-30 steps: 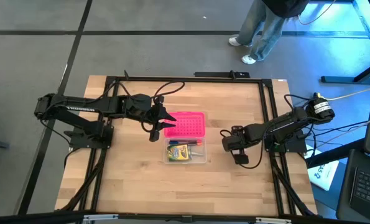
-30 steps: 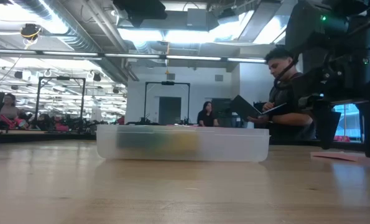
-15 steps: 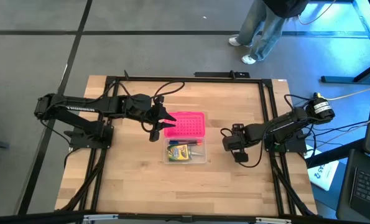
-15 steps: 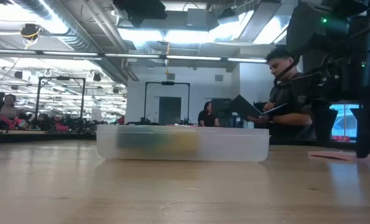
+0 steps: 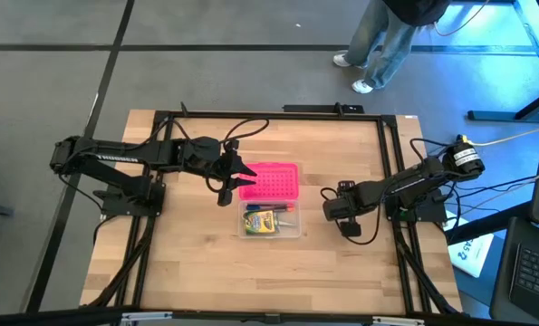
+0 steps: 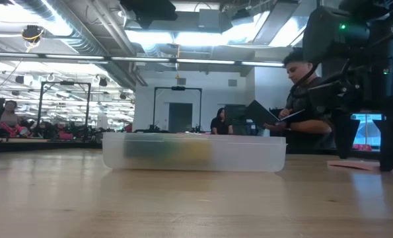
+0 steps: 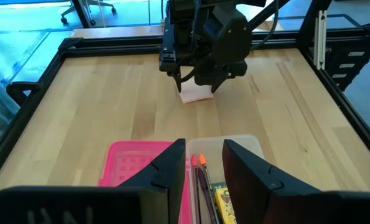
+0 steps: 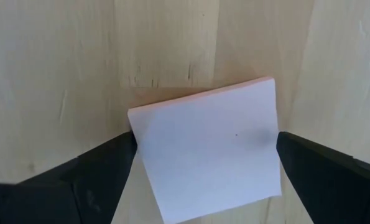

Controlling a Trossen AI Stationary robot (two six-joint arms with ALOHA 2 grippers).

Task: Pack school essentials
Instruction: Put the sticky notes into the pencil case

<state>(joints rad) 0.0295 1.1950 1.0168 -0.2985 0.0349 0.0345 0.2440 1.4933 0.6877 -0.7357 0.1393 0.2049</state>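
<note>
Beside the clear box (image 5: 271,221), on its right-arm side and a little apart, the right hand (image 8: 203,155) points down at the table (image 5: 197,263) over the pink pad (image 8: 208,146). Its two fingers (image 8: 101,168) are spread and stand at opposite edges of the pad, the one seeming to touch a corner, the other just off the far edge. The pad lies flat on the wood, not yet lifted.

The step in hand looks to be the pick-up of the pad, apparently the last loose item. The crayon box (image 5: 263,221) and the pens (image 7: 200,180) lie inside the clear box already; scissors and eraser cannot be made out. Next, the fingers should probably close on the pad's edges, lift it clear and carry it across to the clear box. The pad is thin and sits flat, so a pinch set too high may slip off.

The left hand (image 7: 204,168) waits on the far side of the clear box, above the dotted pink lid (image 5: 272,180). Its fingers are slightly parted and hold nothing.
</note>
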